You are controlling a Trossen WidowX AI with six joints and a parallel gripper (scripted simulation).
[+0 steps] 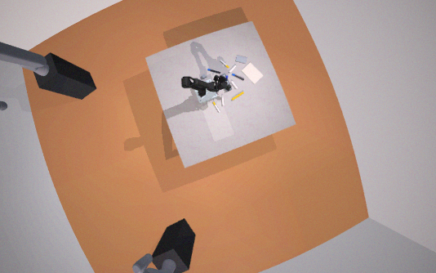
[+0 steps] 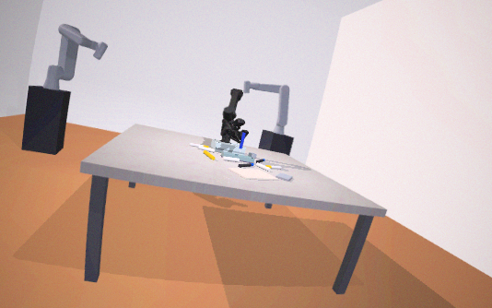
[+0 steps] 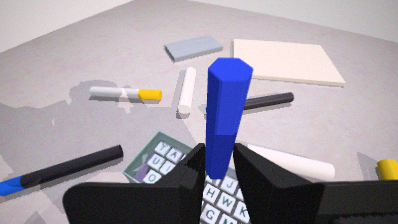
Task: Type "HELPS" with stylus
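Shut to a narrow gap with the tool, gripping the upright blue stylus. Held above the keyboard, inward from all edges of the bench. Done: picking up. Unable to tell of any letter typed, or of contact with a key; probably just starting, with H close by the tip. Likely left: pressing H, E, L, P, S, without letting go. Farther out, towards the bench's far corner, not needed: pale pad, grey block.

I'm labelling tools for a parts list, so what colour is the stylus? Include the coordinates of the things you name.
Solid blue; the stylus [image 2: 242,140] [image 3: 227,107] shows best in the wrist view.
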